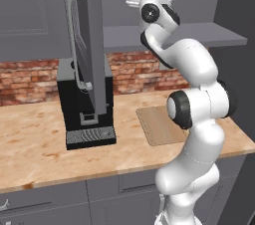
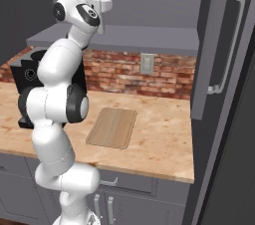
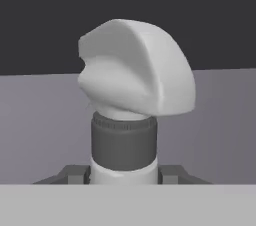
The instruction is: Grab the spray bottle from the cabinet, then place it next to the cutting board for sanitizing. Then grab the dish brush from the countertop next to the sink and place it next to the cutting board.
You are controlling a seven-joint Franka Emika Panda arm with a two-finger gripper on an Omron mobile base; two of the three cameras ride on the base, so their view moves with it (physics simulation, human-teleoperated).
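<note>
Dim, even light; perhaps slightly soft

No lettering anywhere to read: no words, labels, brands or numbers in any of the views. The spray bottle [image 3: 132,95] has a plain white head and a bare grey collar. The black machine [image 1: 84,100] on the worktop [image 1: 35,144] has a round emblem on its front, and the cutting board [image 2: 112,127] is bare wood.
</note>
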